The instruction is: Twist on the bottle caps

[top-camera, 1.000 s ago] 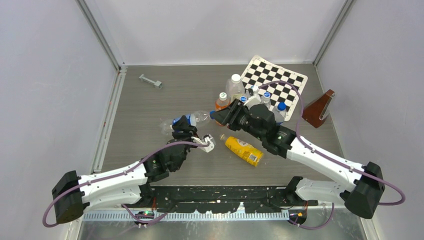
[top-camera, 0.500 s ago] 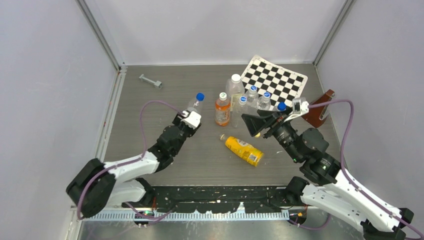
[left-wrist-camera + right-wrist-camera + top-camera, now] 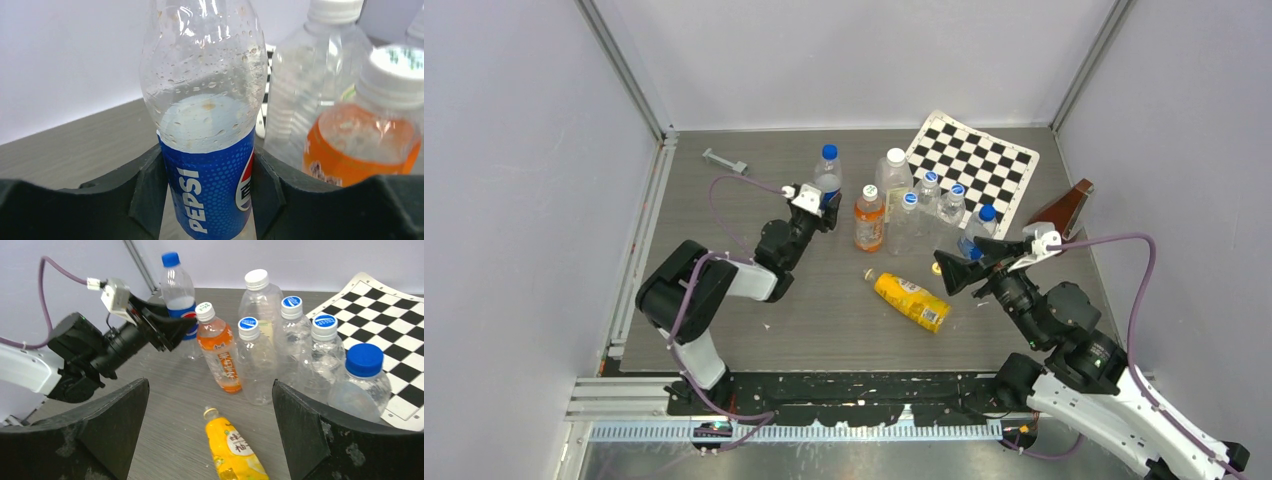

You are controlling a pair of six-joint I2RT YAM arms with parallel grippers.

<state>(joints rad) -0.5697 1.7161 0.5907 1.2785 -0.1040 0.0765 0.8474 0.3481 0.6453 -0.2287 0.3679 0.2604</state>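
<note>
Starting at the far left: a small grey metal part [image 3: 726, 161] lies on the table [image 3: 724, 265], well apart from everything else.

My left gripper [image 3: 207, 192] reaches toward the far side and holds the Pepsi bottle [image 3: 207, 130] upright. Its fingers [image 3: 145, 192] press on the blue label, one on each side. The blue cap [image 3: 170, 259] sits on this bottle's neck.

Just to the right stands an orange drink bottle [image 3: 220, 355] with a white cap. It is close beside the Pepsi bottle; I cannot tell whether they touch. Right of that and further back is a tall clear bottle [image 3: 258, 297], also white-capped.

Nearer to me, the juice bottle [image 3: 911, 300] lies on its side on the table, neck pointing away and to the left. Neither gripper touches it. I cannot tell whether a cap is on its neck.

Three small clear bottles [image 3: 255, 370] with pale printed caps stand clustered by the near-left edge of the checkerboard [image 3: 989, 165]. A squat clear bottle [image 3: 360, 387] with a dark blue cap stands to their right.

My right gripper [image 3: 959, 270] is spread wide and holds nothing. It sits just right of the juice bottle, pointing toward the cluster of bottles. In the wrist view its two fingers frame the juice bottle.

A brown stand [image 3: 1064, 215] sits at the far right of the table.
</note>
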